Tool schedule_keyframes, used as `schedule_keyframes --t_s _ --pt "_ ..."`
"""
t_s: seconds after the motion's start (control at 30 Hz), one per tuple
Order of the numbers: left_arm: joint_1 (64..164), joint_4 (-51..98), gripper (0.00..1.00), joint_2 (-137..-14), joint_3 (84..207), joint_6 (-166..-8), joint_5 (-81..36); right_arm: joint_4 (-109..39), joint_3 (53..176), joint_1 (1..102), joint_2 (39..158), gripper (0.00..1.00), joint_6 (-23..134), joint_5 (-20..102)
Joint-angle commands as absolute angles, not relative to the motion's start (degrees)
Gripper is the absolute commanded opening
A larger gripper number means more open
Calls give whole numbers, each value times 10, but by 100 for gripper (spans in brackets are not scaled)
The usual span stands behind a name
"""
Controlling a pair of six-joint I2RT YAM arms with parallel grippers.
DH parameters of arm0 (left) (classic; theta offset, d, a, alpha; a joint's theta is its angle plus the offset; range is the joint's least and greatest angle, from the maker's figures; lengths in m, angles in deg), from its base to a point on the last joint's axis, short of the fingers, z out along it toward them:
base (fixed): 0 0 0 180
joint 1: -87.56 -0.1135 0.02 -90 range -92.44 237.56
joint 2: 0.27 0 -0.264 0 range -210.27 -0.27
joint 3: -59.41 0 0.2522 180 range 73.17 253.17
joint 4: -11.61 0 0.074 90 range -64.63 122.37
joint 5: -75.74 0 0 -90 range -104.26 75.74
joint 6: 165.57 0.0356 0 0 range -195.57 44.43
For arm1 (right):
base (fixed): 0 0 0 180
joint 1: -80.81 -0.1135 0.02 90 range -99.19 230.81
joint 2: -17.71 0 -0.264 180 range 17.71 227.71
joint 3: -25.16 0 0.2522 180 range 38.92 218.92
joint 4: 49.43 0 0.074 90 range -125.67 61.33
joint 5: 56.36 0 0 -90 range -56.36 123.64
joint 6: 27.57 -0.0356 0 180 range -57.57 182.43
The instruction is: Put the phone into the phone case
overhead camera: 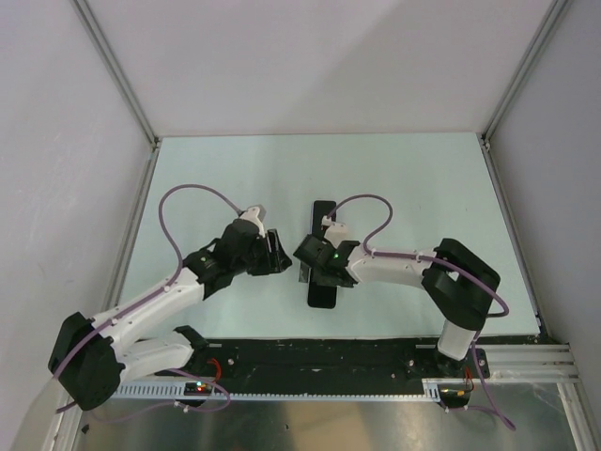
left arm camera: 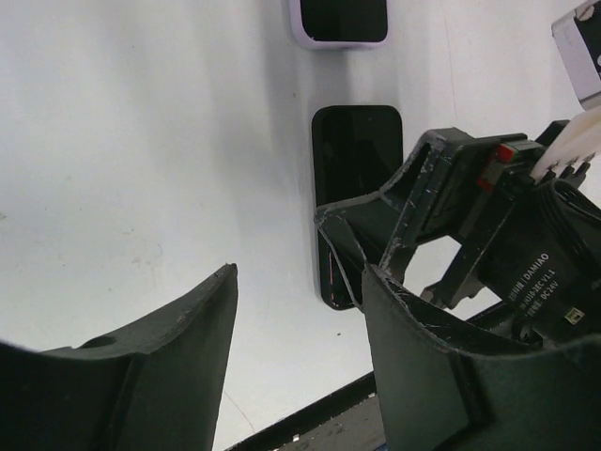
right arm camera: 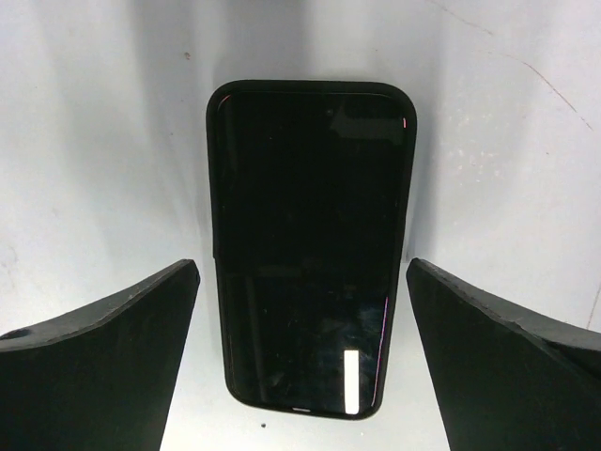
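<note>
1. The table [overhead camera: 235, 178] bears everything. The work lies directly under the right hand.
2. The right gripper [right arm camera: 302, 272] hangs low with its fingers spread wide, one on each side of the work and touching neither long edge. It holds nothing. The left gripper [left arm camera: 299, 282] stands off to that hand's left. Its fingers are apart with nothing between them, and the work lies ahead of its fingertips.
3. The phone lies flat beneath the right palm, its length running along the fingers.
4. The phone [right arm camera: 310, 188] sits face up outside the case, with a black rim showing all round the glass. The insertion has not begun, so the step in hand is probably grasping the phone.
5. The lilac-rimmed phone case lies beyond the fingertips, apart from the phone. Any grasp should stay short of it.
6. On the rim by the left finger, about halfway along, there is a faint step. Whether it is a lifted edge or a reflection cannot be told.
   - To do the step well, close the fingers on the phone's long sides and pick it up.
   - Squeeze the long sides gently and evenly.
</note>
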State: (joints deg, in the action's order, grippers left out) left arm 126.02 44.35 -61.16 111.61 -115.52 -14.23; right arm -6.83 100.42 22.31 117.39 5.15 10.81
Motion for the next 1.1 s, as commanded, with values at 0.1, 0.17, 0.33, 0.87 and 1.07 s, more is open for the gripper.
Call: schedule_keyframes --t_s 0.1,0.17,0.33,0.87,1.07 --pt "1250 436 61 -588 1101 -1138 -159 -29 1048 210 1216 99 30 65" --pt "1250 435 61 -588 1101 -1138 -159 -18 1057 204 1226 99 33 62" --pt "1249 435 61 -591 1102 -1138 -158 19 1078 191 1255 94 42 47" --pt "1248 435 61 -607 1108 -1137 -160 13 969 269 1107 33 136 63" --pt "1248 433 61 -607 1106 -1139 -161 -74 961 373 1081 32 232 108"
